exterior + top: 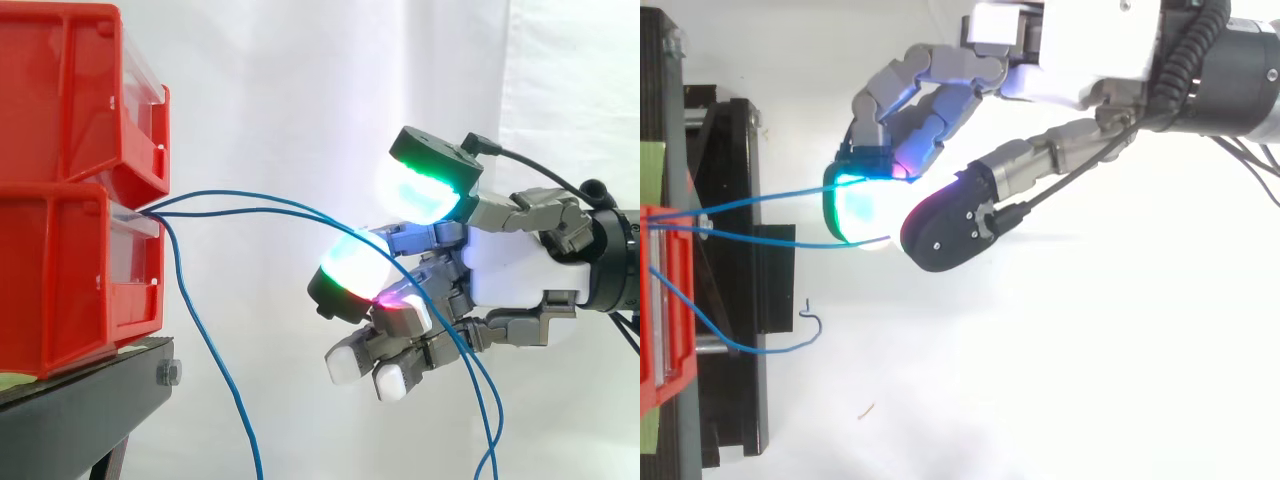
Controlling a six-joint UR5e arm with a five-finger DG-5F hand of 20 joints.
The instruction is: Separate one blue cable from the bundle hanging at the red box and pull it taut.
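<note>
Two stacked red bins [70,270] stand at the left on a black stand [90,400]. Three thin blue cables come out of the gap between them. Two of them [270,205] arc right into my hand [510,265] and drop below it [490,440]. The third cable [210,360] hangs loose straight down beside the bins. My hand's fingers are curled, with a green-glowing fingertip [350,265] and a magenta-lit one beneath it standing apart. The lower cable [770,240] runs under the thumb [945,225]. Both cables still curve and sag.
A white curtain hangs behind everything. The stand's black frame [740,300] juts out to the right of the bins in the top view. The loose cable's end curls up into a small hook [812,322].
</note>
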